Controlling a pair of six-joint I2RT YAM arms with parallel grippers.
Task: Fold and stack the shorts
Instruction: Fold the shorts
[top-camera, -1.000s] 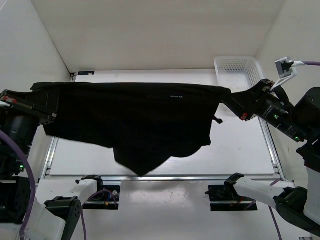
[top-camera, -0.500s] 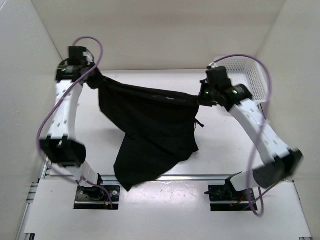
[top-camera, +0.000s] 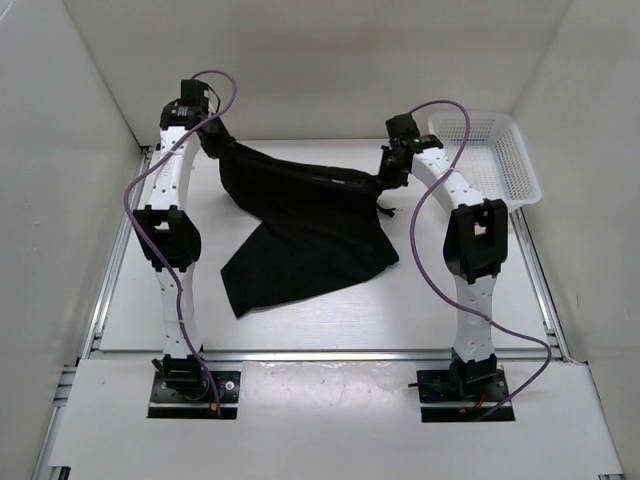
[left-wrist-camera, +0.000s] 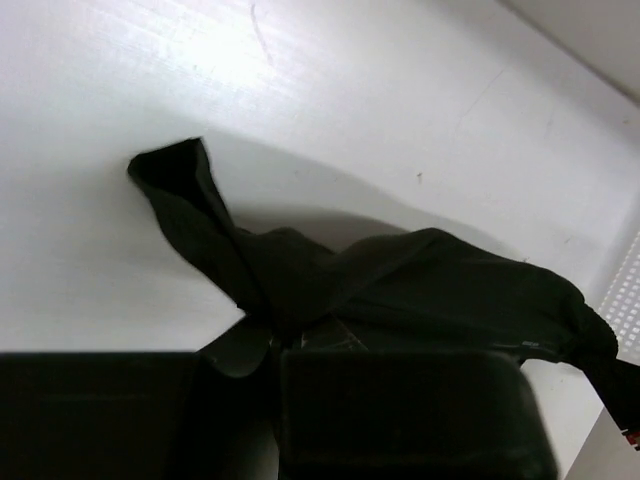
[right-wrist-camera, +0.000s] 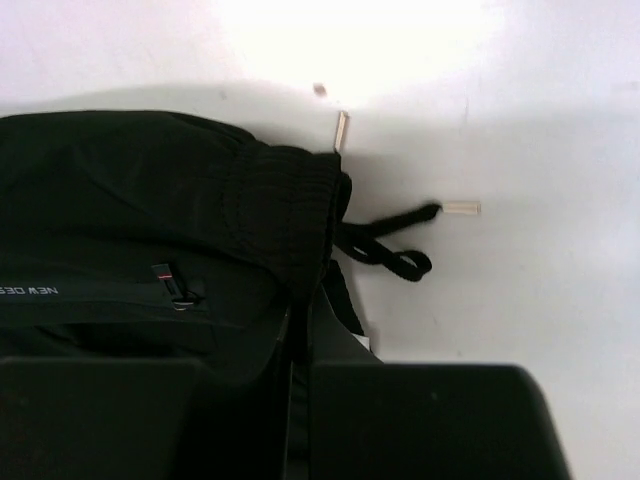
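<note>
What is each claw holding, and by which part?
The shorts. The right claw pinches the waistband near the drawstring; the left claw pinches the hem of one leg.

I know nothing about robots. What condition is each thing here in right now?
shorts: unfolded, one side stretched between both hands, legs spread on the table.
left hand: shut on one leg hem.
right hand: shut on the waistband.
drawstring: loose, untied.
basket: upright, far right.
</note>
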